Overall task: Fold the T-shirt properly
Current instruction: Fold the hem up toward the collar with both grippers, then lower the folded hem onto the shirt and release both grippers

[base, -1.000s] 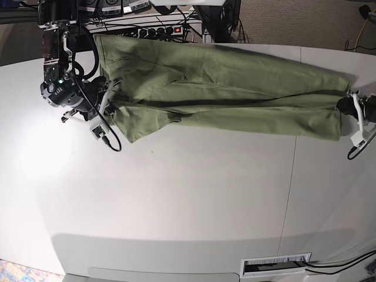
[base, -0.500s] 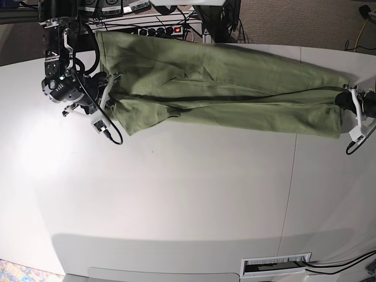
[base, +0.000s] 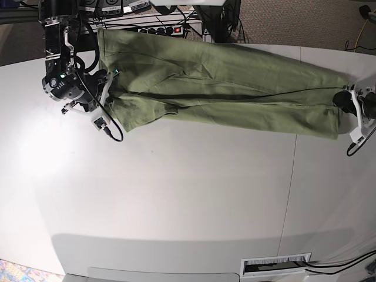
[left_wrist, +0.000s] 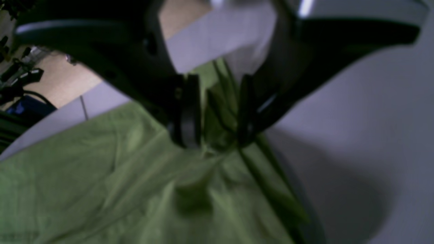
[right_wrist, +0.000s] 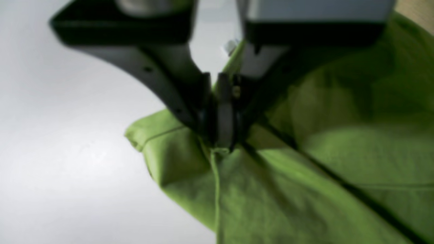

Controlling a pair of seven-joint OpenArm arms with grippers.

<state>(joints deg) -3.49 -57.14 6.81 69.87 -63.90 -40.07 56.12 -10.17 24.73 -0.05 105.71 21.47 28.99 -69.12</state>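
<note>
step: T-shirt is stretched lengthwise across the far part of the table, folded along its length; release judged under way.
left gripper: jaws parted, a bunch of cloth seen between them, not clearly pinched.
right gripper: jaws nearly together at a hem seam; grip cannot be told.
next: both ends to be freed, then regripped for a crosswise fold.
containers: none seen.

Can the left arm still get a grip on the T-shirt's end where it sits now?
Probably yes. The left gripper sits right at the T-shirt end by the table edge, jaws parted with bunched cloth between them. Nothing blocks it; closing should catch the fabric.
</note>
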